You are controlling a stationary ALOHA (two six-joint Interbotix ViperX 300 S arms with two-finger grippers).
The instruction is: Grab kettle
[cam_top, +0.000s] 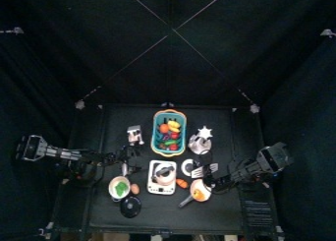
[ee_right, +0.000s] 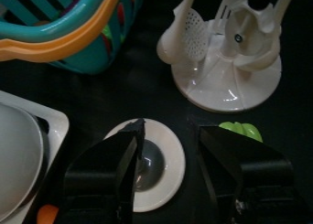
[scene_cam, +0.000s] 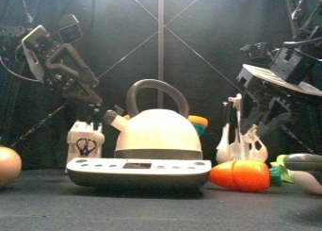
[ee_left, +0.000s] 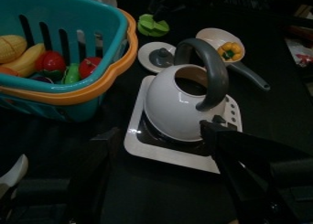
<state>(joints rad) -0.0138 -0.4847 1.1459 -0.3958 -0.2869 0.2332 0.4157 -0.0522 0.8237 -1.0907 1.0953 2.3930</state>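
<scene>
Jaws stood wide apart on the left gripper (ee_left: 166,164), hovering just short of the cream plastic kettle with grey arched handle (ee_left: 189,95) near the table's middle. Right gripper (ee_right: 167,159), likewise spread, hung over a small white plate (ee_right: 156,168) beside it; the left looked better lined up.

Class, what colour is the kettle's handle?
Dark grey, on a cream kettle; its handle shows best in the left wrist view.

No readable text, brand, number or sign anywhere. Small dark markings on front panel of white rectangular plastic kettle base (scene_cam: 138,167), too fine to read. Black shape on small white upright utensil holder (scene_cam: 83,145) beside base: scissor handles, not lettering. Nothing legible near either pincer in wrist views.
</scene>
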